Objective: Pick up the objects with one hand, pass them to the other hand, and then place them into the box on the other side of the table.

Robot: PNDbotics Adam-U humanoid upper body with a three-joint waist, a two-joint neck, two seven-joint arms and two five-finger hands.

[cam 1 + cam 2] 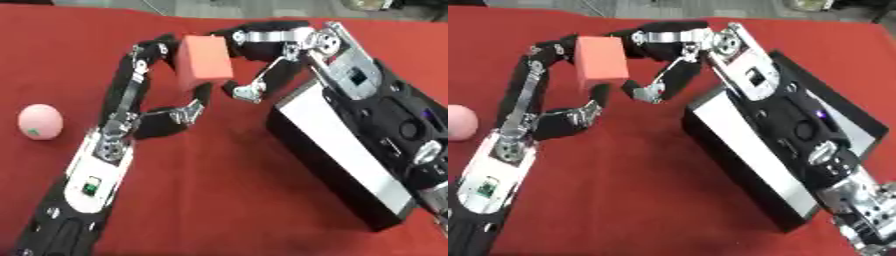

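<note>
Left hand (144,107), black with silver joints, reaches up from lower left; long fingers curl over the top-left of a salmon-red rectangular block (204,62), thumb under its lower edge, so it has hold of the block. Right hand (262,55) comes in from the right; fingers curl against the block's top-right side, thumb bent below, near the lower right corner. Block sits tilted between both hands, raised above the red cloth table (219,200). Black box with white inner wall (745,155) lies just right, under the right forearm. Pale pink ball (39,121) rests on the cloth far left, well apart from the hands.
</note>
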